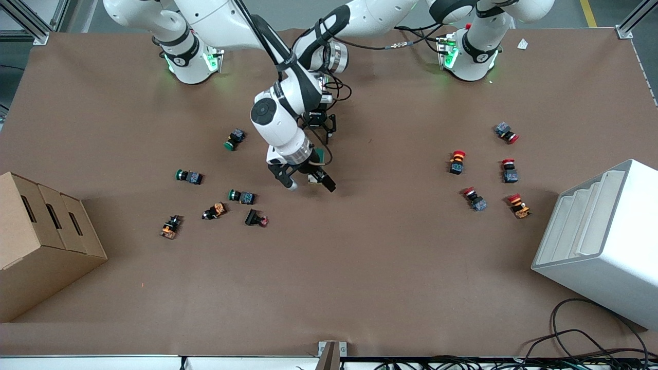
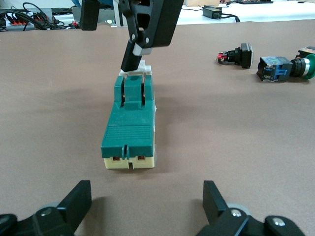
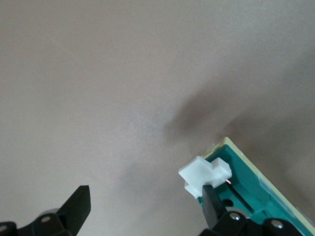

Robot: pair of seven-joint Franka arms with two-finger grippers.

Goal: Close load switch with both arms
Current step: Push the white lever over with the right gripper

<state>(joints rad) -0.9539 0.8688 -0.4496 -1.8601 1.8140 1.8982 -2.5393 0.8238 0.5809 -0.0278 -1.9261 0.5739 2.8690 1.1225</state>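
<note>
Right pincer (image 1: 311,186) released, spread wide over the end of the load switch (image 1: 320,154) nearer the front camera. Comes in from the right arm's base along the top of the front view. Rests one finger (image 3: 211,196) against the white lever (image 3: 204,174) and hangs the other over bare tabletop (image 1: 360,257). Grips nothing.

Left pincer (image 1: 320,123) released too, low over the tabletop just beside the switch's other end. Faces straight down the length of the switch in the left wrist view, both fingers (image 2: 78,201) apart and clear of it. Grips nothing.

Load switch near the middle of the tabletop, between the two pincers, lying flat on its cream base with the dark green body up. Long axis in line with the front camera's own line of sight: lever end toward that camera, plain cream-and-green end toward the robots' bases. Lever raised above the green body, standing up at its end.

Green-capped push buttons (image 1: 241,196) scattered toward the right arm's end of the tabletop, red-capped push buttons (image 1: 456,162) toward the left arm's end, all well apart from the switch. Cardboard box (image 1: 41,231) at the right arm's end, white stepped rack (image 1: 601,231) at the left arm's end.
</note>
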